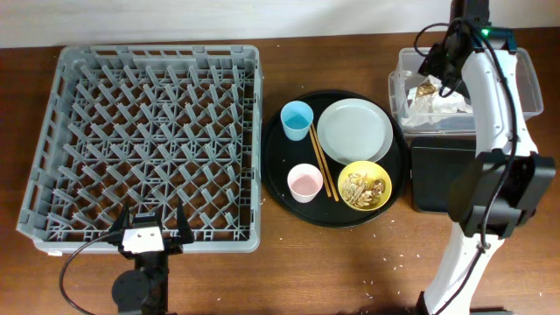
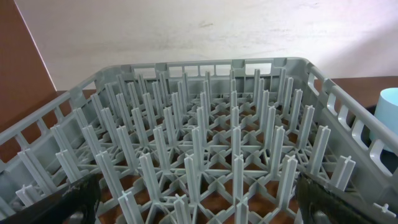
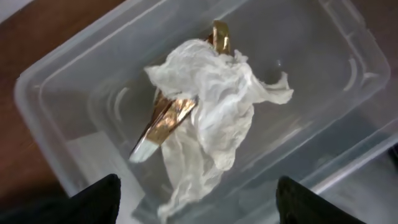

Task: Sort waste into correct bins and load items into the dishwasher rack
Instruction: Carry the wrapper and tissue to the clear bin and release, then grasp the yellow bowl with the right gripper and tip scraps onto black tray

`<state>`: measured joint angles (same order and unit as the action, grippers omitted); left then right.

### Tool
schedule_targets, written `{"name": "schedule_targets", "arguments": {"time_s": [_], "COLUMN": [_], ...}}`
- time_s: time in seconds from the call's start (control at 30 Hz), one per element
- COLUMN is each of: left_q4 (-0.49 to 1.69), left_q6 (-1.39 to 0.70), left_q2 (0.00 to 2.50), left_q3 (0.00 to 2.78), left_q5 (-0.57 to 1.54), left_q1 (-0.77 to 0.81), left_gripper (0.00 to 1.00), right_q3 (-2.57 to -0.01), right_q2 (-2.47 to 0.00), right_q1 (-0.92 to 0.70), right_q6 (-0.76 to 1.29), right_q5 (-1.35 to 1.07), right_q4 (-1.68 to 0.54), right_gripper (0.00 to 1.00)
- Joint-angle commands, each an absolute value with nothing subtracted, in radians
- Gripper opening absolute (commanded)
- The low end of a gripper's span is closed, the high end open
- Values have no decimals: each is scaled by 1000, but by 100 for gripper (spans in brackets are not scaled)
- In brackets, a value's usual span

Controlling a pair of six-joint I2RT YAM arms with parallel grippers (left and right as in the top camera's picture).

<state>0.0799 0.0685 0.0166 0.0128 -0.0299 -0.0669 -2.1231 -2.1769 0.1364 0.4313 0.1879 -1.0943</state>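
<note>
The grey dishwasher rack (image 1: pixel 149 144) holds nothing. My left gripper (image 1: pixel 150 229) is open at its front edge; the left wrist view shows the pegs (image 2: pixel 205 137) between the open fingers (image 2: pixel 199 205). On the round black tray (image 1: pixel 284 197) stand a light blue cup (image 1: pixel 297 120), a pale plate (image 1: pixel 354 130), a pink cup (image 1: pixel 304 183), chopsticks (image 1: pixel 322 162) and a yellow bowl (image 1: pixel 365 185) with food scraps. My right gripper (image 1: pixel 442 66) is open and empty above the clear tub (image 1: pixel 407 83). White napkins (image 3: pixel 211 118) and a golden wrapper (image 3: pixel 168 118) lie inside it, below the fingers (image 3: pixel 196 199).
A shallow black rectangular tray (image 1: pixel 433 175) sits in front of the clear tub, with my right arm's base beside it. Crumbs are scattered on the brown table near the front right. The blue cup's rim shows at the right edge of the left wrist view (image 2: pixel 388 112).
</note>
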Motion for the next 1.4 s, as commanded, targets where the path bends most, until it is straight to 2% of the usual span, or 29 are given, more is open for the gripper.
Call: {"name": "schedule_targets", "arguments": {"time_s": [0.0, 0.13, 0.2, 0.37, 0.47, 0.53, 0.57, 0.63, 0.73, 0.8, 0.87, 0.97, 1.1, 1.2, 1.37], "left_q4": [83, 83, 83, 83, 83, 83, 83, 83, 83, 83, 83, 83, 83, 83, 83], "left_q6": [84, 84, 84, 84, 84, 84, 84, 84, 84, 84, 84, 84, 84, 84, 84], "left_q2": [12, 12, 12, 12, 12, 12, 12, 12, 12, 12, 12, 12, 12, 12, 12], "left_q3": [9, 9, 9, 9, 9, 9, 9, 9, 9, 9, 9, 9, 9, 9, 9], "left_q5": [-28, -28, -28, -29, -29, -29, -28, -28, -29, -28, -28, -28, -28, -29, -29], "left_q1": [-73, -73, -73, -73, -73, -73, -73, -73, -73, -73, -73, -73, -73, -73, -73], "left_gripper": [100, 100, 100, 100, 100, 100, 100, 100, 100, 100, 100, 100, 100, 100, 100], "right_q3": [-2128, -2080, -1892, -1488, -1344, -1327, -1327, -1327, -1357, -1442, -1557, -1607, -1588, -1491, -1209], "right_q2": [-1982, -1927, -1930, -1931, -1931, -1931, -1931, -1931, -1918, -1864, -1760, -1625, -1610, -1611, -1613], "right_q1": [99, -87, -207, -338, -364, -360, -359, -360, -355, -343, -285, -97, 278, 450, 617], "right_q6": [302, 299, 308, 590, 665, 671, 671, 671, 670, 574, 464, 344, 23, -87, -131], "right_q5": [-44, -75, -75, -75, -75, -78, -73, -71, -105, -104, -98, -107, -492, -732, -1046], "right_q4": [-1187, -1479, -1460, -1171, -1008, -989, -972, -967, -1015, -1088, -1166, -1213, -1218, -1149, -839], "right_gripper": [80, 80, 80, 53, 41, 33, 20, 4, 4, 4, 4, 4, 4, 4, 4]}}
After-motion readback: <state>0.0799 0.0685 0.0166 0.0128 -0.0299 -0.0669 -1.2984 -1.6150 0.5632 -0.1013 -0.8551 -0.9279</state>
